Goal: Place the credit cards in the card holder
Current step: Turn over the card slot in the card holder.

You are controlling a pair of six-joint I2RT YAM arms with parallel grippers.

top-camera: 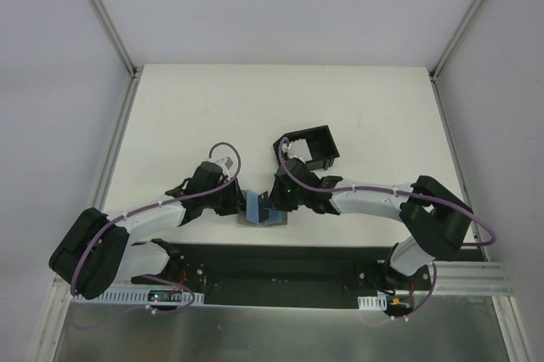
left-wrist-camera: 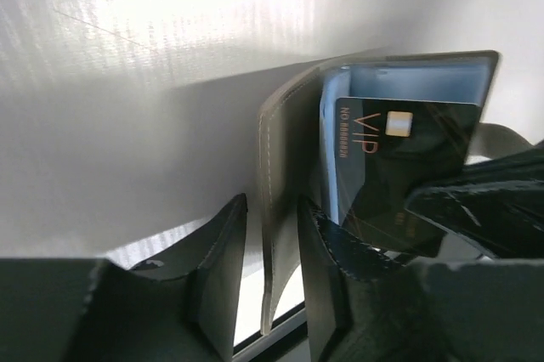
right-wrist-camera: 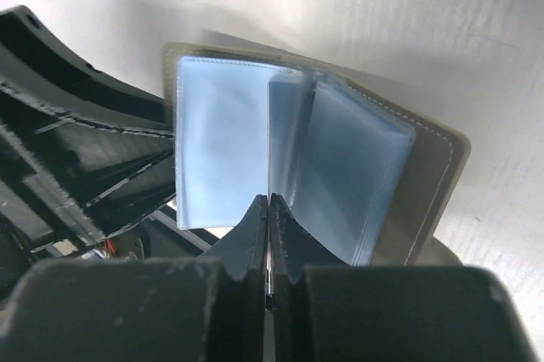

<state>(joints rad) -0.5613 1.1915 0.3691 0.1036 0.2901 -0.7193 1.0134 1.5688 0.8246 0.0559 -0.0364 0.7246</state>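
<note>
Two grippers tend the upright grey wallet (top-camera: 262,209): right gripper (right-wrist-camera: 269,205) pinched on the black VIP card, left gripper (left-wrist-camera: 272,205) astride its cover (left-wrist-camera: 276,141), grip unclear; slide the VIP card (left-wrist-camera: 399,158) squarely into the wallet's blue pocket.

This was a robot lab or test cell, not a home: a plain white table (top-camera: 365,107) was boxed in by blank pale panels (top-camera: 280,5) joined with aluminium struts (top-camera: 106,18). The left arm (top-camera: 149,219) and the right arm (top-camera: 374,199) were bolted to a dark base plate (top-camera: 280,264) at its near edge, with purple cables (top-camera: 225,149) looped over them and bare circuit boards (top-camera: 166,296) beside the mounts
</note>
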